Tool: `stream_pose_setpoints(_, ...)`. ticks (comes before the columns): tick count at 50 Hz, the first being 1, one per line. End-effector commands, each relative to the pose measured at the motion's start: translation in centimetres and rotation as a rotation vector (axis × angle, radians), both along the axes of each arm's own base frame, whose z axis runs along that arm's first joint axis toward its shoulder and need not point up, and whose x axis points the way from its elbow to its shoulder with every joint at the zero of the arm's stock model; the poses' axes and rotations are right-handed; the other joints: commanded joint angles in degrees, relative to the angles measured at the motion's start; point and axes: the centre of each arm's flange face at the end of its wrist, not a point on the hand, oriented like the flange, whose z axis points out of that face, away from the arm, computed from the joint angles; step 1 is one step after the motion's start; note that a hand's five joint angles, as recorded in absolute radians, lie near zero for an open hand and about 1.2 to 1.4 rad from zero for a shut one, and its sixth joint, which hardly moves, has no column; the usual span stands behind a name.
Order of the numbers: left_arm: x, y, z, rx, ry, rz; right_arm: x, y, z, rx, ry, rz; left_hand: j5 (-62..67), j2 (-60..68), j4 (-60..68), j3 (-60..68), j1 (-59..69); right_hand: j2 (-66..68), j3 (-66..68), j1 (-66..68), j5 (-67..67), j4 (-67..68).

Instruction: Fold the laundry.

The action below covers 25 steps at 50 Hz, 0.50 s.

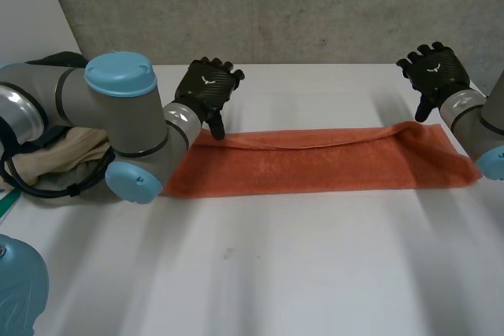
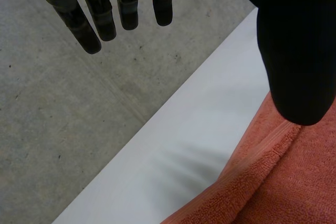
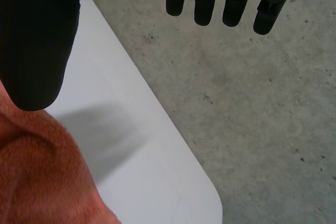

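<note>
Orange towel [image 1: 315, 164] lay flat on the white surface [image 1: 276, 273] as a long narrow strip, doubled lengthwise, running L-R in front of both arms; far edge showed a loose lip near the R end.

Left robot hand [image 1: 207, 86] sat at the strip's far-left corner; fingers [image 2: 92, 19] straight and spread, thumb pointing down over the towel edge, nothing held; couldn't tell if thumb tip touched cloth. Right robot hand [image 1: 433, 68] mirrored it at the far-right corner; wide, fingers [image 3: 210, 3] straight, thumb above the cloth, nothing held. Laundry pile [image 1: 55, 155] (beige + dark cloth) lay behind the left arm, apart from the towel.

Risks, IMO:
- Next step prob an end-to-end fold; each robot hand would need both layers at its corner; pinching top layer only would peel the strip open.
- R corner was humped, so a grip there could catch a wrinkle and leave the fold skewed.
- Surface's far-right corner was near the right robot hand; dragging cloth that way could slide it off.
- Left arm swing could snag the pile.
</note>
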Motion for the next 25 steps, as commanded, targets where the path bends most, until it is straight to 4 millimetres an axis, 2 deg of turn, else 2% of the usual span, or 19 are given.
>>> stream_pose_setpoints(1,0.4,-0.6,0.0,0.002,0.003,-0.001,0.5,0.2,0.3,0.027,-0.045,0.011,-2.8,-1.8,-1.7,-1.9,-2.6,-2.7,-1.6,-3.6,-2.4,-1.6)
stream_pose_setpoints(6,0.6,-0.6,-0.4,0.092,-0.044,-0.063,1.4,0.9,-0.6,0.149,-0.096,0.058,-2.8,-1.8,-1.7,-1.9,-2.6,-2.7,-1.6,-3.6,-2.4,-1.6)
stream_pose_setpoints(10,0.7,-1.4,-1.5,0.179,-0.097,-0.096,2.3,1.0,-2.8,0.272,-0.111,0.094,-2.8,-1.8,-1.7,-1.9,-2.6,-2.7,-1.6,-3.6,-2.4,-1.6)
stream_pose_setpoints(13,0.5,-1.9,-2.3,0.185,-0.138,-0.101,2.7,0.5,-3.9,0.279,-0.101,0.091,-2.8,-1.8,-1.7,-1.9,-2.6,-2.7,-1.6,-3.6,-2.4,-1.6)
stream_pose_setpoints(20,-0.4,-4.0,-4.5,0.017,-0.291,-0.095,3.2,-0.9,-6.3,0.24,-0.077,0.061,-2.8,-1.8,-1.7,-1.9,-2.6,-2.7,-1.6,-3.6,-2.4,-1.6)
stream_pose_setpoints(25,-1.0,-5.1,-5.7,-0.092,-0.329,-0.077,4.1,-1.6,-7.7,0.171,-0.065,0.077,-2.8,-1.8,-1.7,-1.9,-2.6,-2.7,-1.6,-3.6,-2.4,-1.6)
